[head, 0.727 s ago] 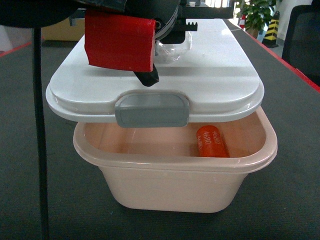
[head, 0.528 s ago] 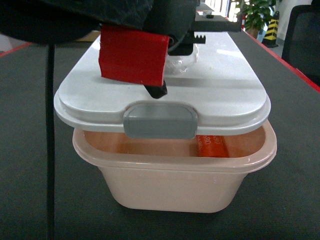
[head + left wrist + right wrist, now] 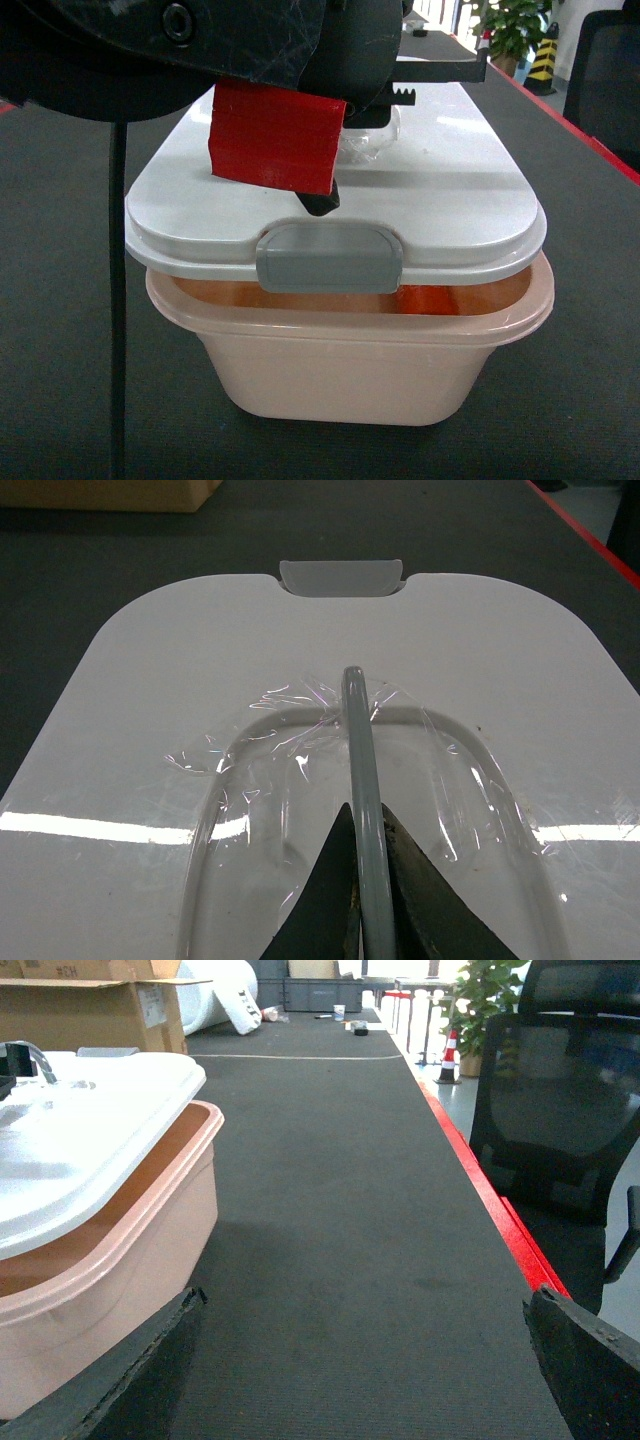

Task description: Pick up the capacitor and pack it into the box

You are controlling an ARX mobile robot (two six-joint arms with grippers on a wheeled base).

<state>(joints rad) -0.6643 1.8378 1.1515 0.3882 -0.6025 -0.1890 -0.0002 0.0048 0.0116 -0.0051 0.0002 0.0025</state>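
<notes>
**Lid held over the box by its handle**

The left gripper (image 3: pixel 365 880) is clamped on the lid's grey handle (image 3: pixel 358 750), both jaws pressed against it. The white lid (image 3: pixel 440 190) hangs below the jaws, over the box (image 3: pixel 350 370). Only the head view shows the orange capacitor (image 3: pixel 428 298) under the lid. The right gripper (image 3: pixel 360 1360) stands wide apart, holding nothing, beside the box.

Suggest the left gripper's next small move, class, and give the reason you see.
Probably lower the lid a little further onto the box. The left gripper is shut on the lid's handle, the lid hangs just above the rim with a gap, and the orange capacitor already lies inside.
</notes>
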